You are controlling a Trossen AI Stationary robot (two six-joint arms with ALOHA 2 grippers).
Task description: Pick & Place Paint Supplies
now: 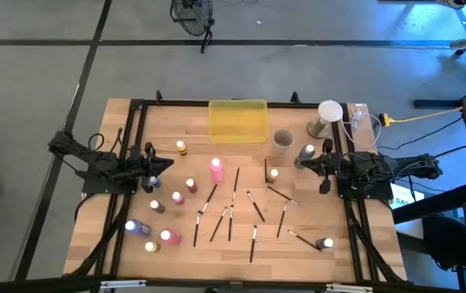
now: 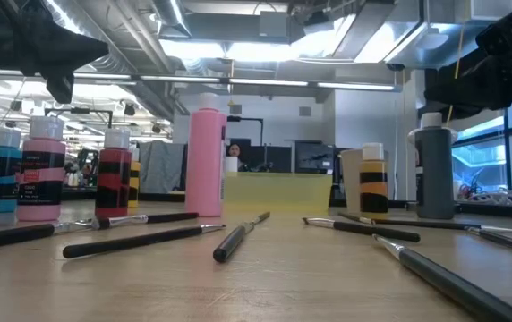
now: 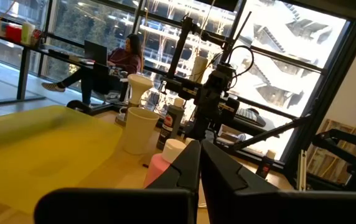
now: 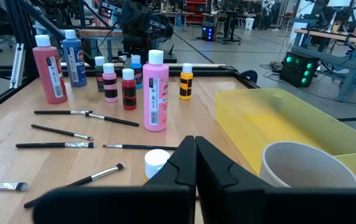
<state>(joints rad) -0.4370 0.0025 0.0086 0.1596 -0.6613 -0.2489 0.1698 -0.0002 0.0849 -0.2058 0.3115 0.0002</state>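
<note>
High view: we see bottles and brushes scattered across the table, none in the yellow tray. Left gripper and right gripper both pinched together, empty, at opposite edges.

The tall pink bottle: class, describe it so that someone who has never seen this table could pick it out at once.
Start at the yellow tray at the table's far edge. Just in front of it, towards the table's middle, stands the tall pink bottle with a white cap. It is the tallest bottle there and stands alone, with brushes beside it.
</note>
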